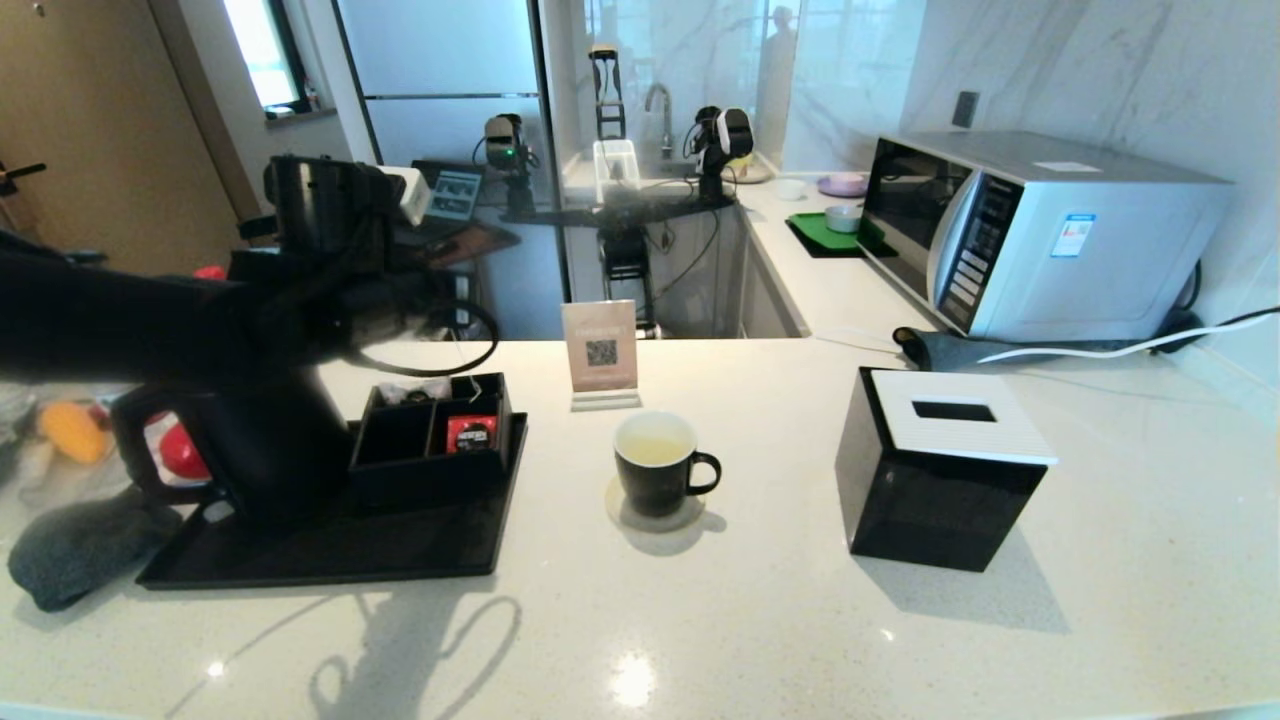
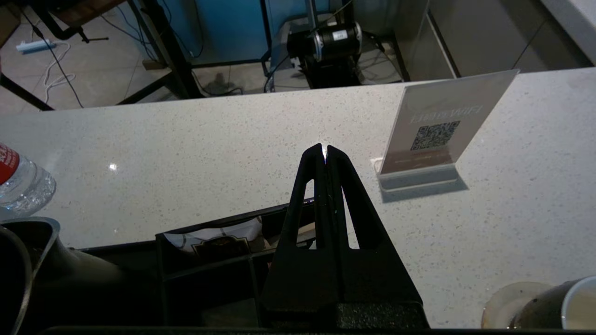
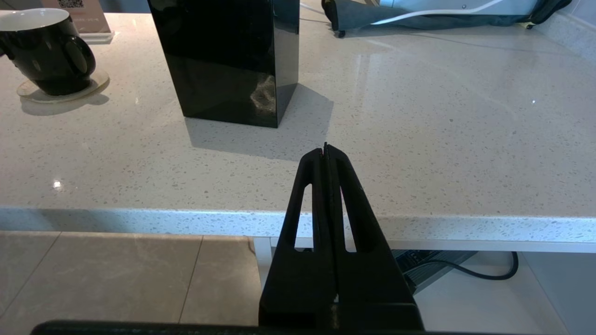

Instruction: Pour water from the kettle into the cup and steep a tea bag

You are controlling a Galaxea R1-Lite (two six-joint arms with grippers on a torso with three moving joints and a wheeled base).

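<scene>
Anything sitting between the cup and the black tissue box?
No. In the head view only bare countertop lies between the cup and the tissue box; the right wrist view shows the same gap.

The cup (image 1: 656, 470) stood on a coaster (image 1: 622, 512) on the counter (image 1: 760, 620). Just behind the cup was the sign stand (image 1: 601, 352). To the cup's right, apart from it, sat the tissue box (image 1: 940, 470), and behind that, the microwave (image 1: 1040, 235). To the cup's left lay the tray (image 1: 330, 550), bearing the compartment box (image 1: 430, 440) nearer the cup and the kettle (image 1: 250, 450) beyond it. The left arm (image 1: 150, 320) hung over the kettle.
</scene>
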